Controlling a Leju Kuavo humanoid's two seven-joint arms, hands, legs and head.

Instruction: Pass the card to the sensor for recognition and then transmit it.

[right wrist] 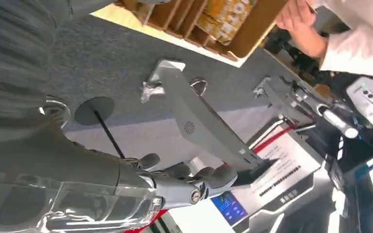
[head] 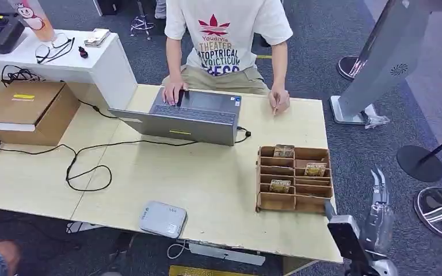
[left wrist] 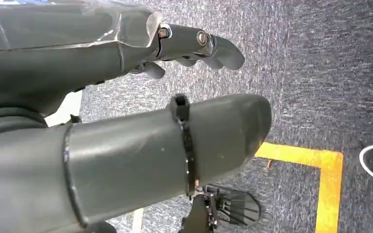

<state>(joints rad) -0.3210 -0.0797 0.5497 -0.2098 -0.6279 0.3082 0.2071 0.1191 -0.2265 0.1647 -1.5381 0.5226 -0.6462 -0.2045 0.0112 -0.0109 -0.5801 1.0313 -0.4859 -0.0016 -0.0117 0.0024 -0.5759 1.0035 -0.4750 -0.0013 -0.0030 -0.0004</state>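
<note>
Right hand (head: pixel 380 198): off the table's right edge, beside the wooden card rack (head: pixel 294 178), fingers released, empty.
Left hand (left wrist: pixel 126 97): over carpet, fingers apart, empty.
Cards (head: pixel 315 169): in rack compartments.
Sensor (head: pixel 163 219): table's near edge.

We see even, bright overhead light, soft short shadows under the laptop (head: pixel 178 118) and tray (head: pixel 293 178) on the table (head: pixel 207 184), mild blur throughout, glare on the right hand (right wrist: pixel 189 182) cover, left hand (left wrist: pixel 126 145) close and soft.
</note>
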